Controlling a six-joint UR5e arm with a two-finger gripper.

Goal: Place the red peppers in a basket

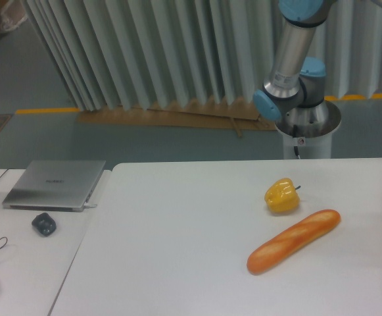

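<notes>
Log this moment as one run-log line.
pincer: out of view | yellow pepper: on table | baguette: beside it | basket: not visible

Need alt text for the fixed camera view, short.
A white table holds a yellow bell pepper and, just in front of it, a baguette lying diagonally. The robot arm rises behind the table; its claw is out of frame. A closed laptop and mouse sit at left.

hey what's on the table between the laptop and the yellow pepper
Nothing: in the camera view, only bare white table lies between the laptop and the yellow pepper. The mouse sits in front of the laptop, off that line.
</notes>
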